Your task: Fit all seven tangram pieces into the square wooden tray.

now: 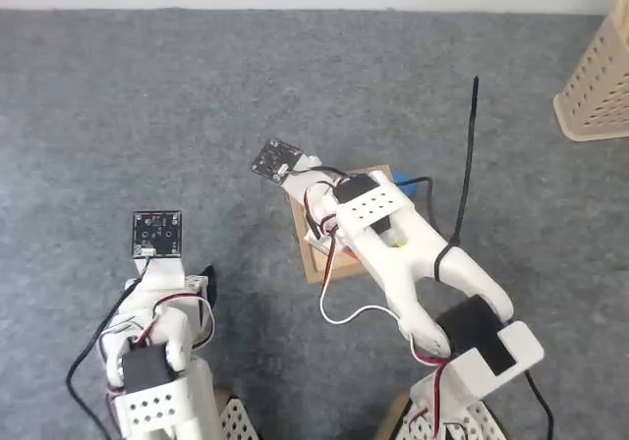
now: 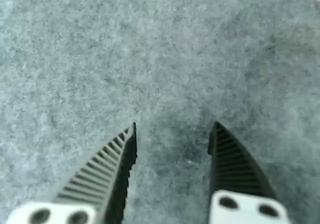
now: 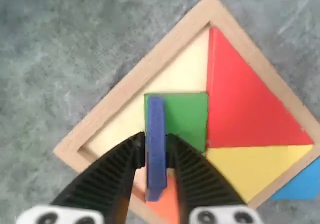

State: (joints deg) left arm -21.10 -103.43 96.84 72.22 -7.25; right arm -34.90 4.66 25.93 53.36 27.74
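Jaws of right gripper clench dark blue wooden piece edge-up over square wooden tray, ready for slotting; left gripper gapes empty.

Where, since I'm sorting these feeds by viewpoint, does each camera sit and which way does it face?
High view: fixed overhead, looking down on the grey mat; left arm and right arm both show.
Left wrist view: on the left wrist, facing down at the mat; open left claw shows.
Right wrist view: on the right wrist, facing down into the wooden tray; right claw grips a blue piece on edge.
Shared: high and right wrist views both show the tray.
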